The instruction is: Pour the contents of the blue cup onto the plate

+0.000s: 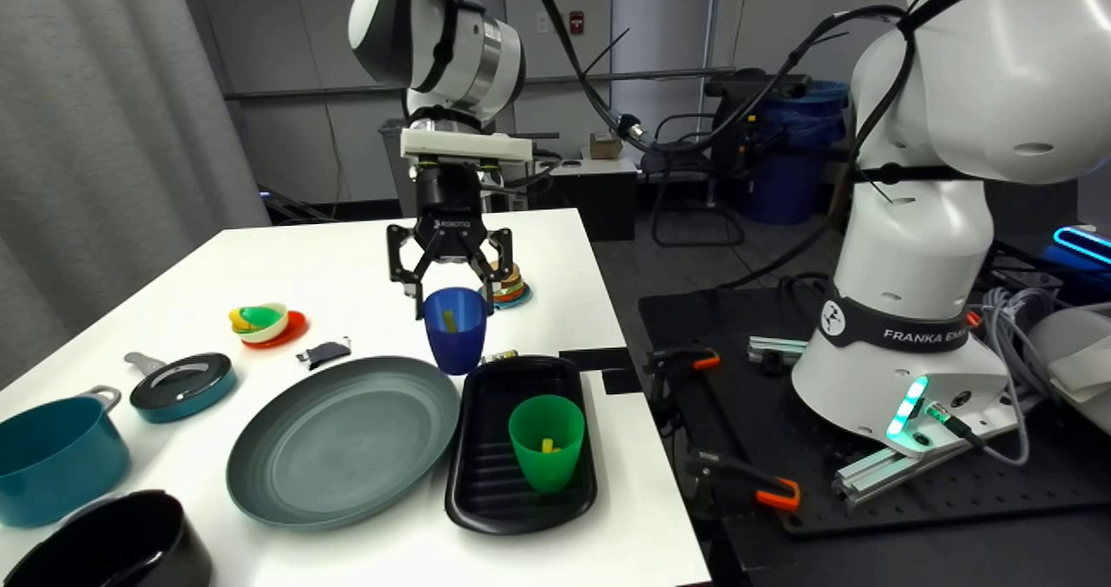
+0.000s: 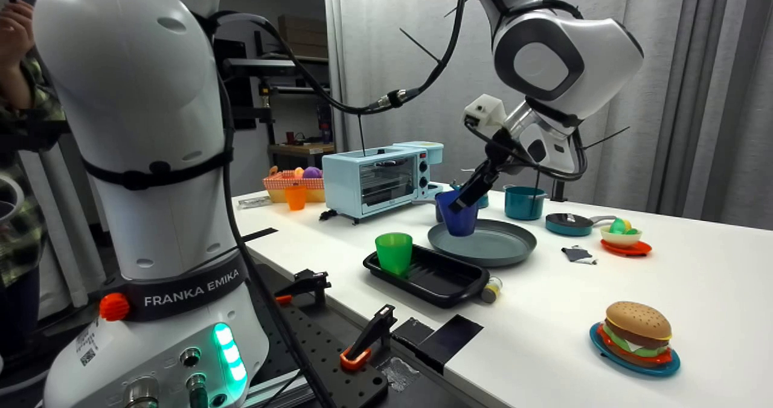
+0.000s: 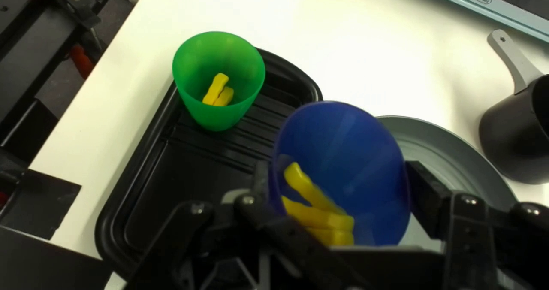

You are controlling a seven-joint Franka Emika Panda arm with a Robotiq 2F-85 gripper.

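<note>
White worktop (image 1: 338, 270) carries the dishes, robot base (image 1: 868, 387) standing beside it. Grey-green plate (image 1: 343, 444), widest dish here, lies flat on the far side of the black tray (image 1: 480, 448) from the base; the two sit side by side, rims close, touching or not unclear. Key relation: pincer (image 1: 455, 304) hangs above this pair, about over the seam as best I can judge, so the plate lies lower and outward, away from the base, with the tray on the base side. Exact overhang hard to read; in the wrist view the load hides some of both. Pincer parted only to the width of the blue cup (image 1: 460, 339), pressed on its two flanks, holding it up off the dishes. Cup mouth up, axis leaning slightly. Green cup (image 2: 394, 254) stands in the tray, apart from the held one. Smallest: yellow pieces (image 3: 321, 217), several, lying low in the blue cup, one propped against the wall. Pour not begun, I'd say. Next probably wants a carry outward over the plate's middle, then a tip; tilting from here may strew them into the tray.
</note>
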